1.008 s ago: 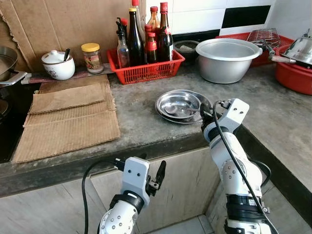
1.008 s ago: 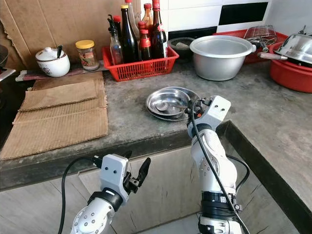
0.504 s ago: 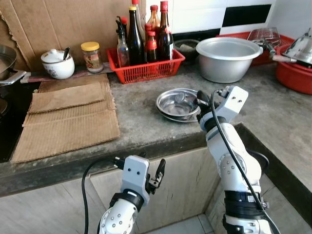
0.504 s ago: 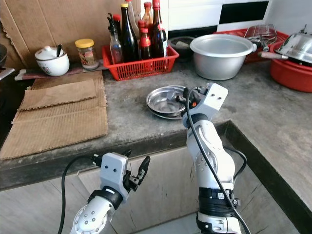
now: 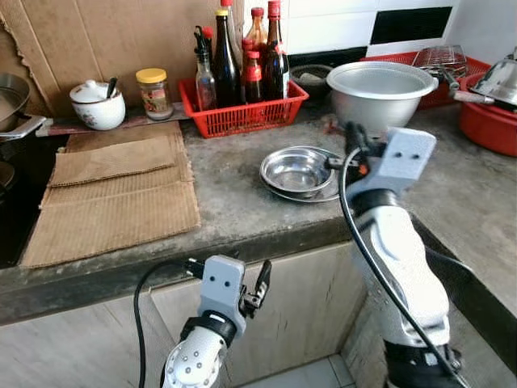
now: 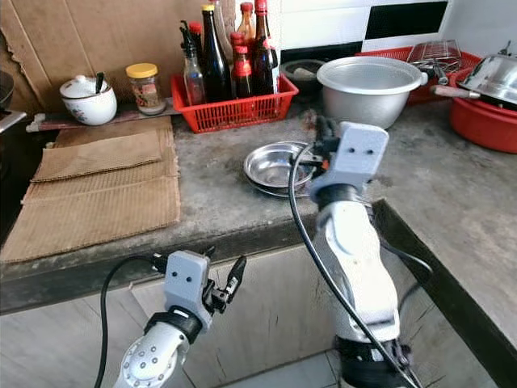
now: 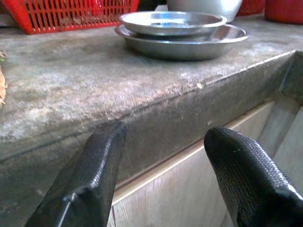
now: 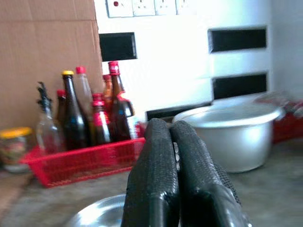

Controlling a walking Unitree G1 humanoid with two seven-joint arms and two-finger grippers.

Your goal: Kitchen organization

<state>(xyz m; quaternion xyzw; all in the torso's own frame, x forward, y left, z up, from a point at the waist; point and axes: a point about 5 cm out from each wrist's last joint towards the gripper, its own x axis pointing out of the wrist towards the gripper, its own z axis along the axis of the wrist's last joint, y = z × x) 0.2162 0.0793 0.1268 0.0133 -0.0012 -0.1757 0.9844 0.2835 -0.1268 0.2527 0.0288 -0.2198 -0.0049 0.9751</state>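
Left gripper [image 5: 260, 284] low, in front of the pale cabinet face [image 5: 307, 299] below the counter edge; fingers [image 7: 90, 175] spread apart, nothing between them.

Right gripper [image 8: 176, 156] raised above the counter's front edge, just beside the stacked steel dishes; fingers pressed flat together, holding a metal spoon.

Counter [image 5: 234, 194]: grey concrete, rough and mottled, dark front lip, turning a corner to the robot's right. Corrugated cardboard sheets [image 5: 113, 194] lie flat on its left part, beside a dark stove area.

Steel dishes [image 5: 300, 171]: shallow bowl nested in a wider plate, mid-counter, near the front.

Behind: red basket [image 5: 242, 113] of dark bottles, yellow-lidded jar [image 5: 152, 93], white lidded pot [image 5: 97, 103], large aluminium basin [image 5: 380, 93]. Far right: red tub [image 5: 489, 125].

Wall: cardboard at left, white and black tiles at right.
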